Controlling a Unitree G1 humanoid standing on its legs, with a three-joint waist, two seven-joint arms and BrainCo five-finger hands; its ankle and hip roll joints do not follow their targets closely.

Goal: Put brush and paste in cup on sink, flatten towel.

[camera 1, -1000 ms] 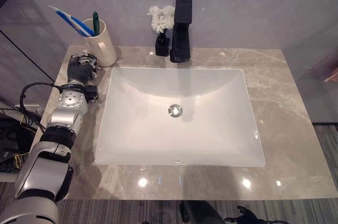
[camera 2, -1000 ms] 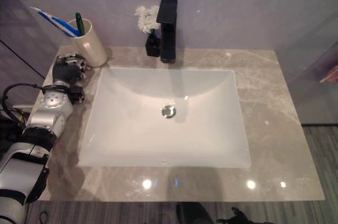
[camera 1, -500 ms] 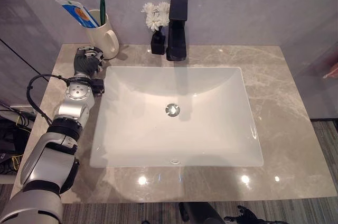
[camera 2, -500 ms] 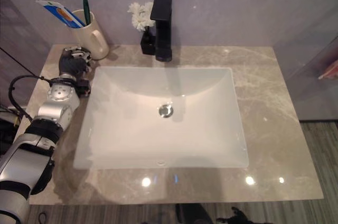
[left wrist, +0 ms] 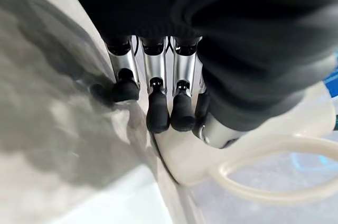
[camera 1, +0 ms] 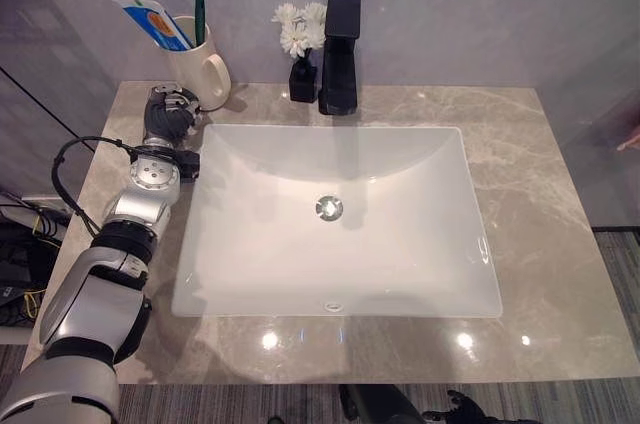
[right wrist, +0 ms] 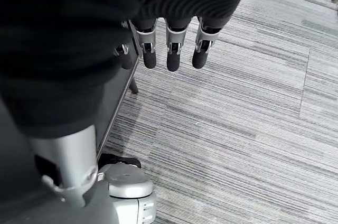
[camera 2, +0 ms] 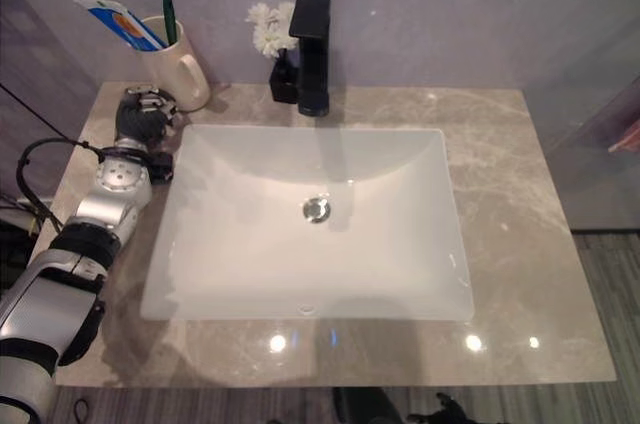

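A cream cup (camera 1: 203, 72) with a handle stands at the counter's back left corner. In it stand a blue and white toothpaste tube (camera 1: 152, 22) and a green toothbrush (camera 1: 199, 16). My left hand (camera 1: 168, 116) rests on the counter just in front of the cup, between it and the basin's corner. Its fingers (left wrist: 158, 109) are relaxed and hold nothing, and the cup's handle (left wrist: 274, 174) shows just past them. My right hand (right wrist: 171, 49) hangs low over the carpet with straight, empty fingers, below the counter's front edge (camera 1: 462, 409).
A white rectangular basin (camera 1: 340, 289) fills the middle of the grey marble counter (camera 1: 545, 194). A black faucet (camera 1: 340, 49) and a small black vase of white flowers (camera 1: 302, 54) stand behind it. A wall runs along the back.
The camera has shifted a little, so the whole scene sits slightly differently. My left hand stays beside the cup, and nothing was taken hold of or let go.
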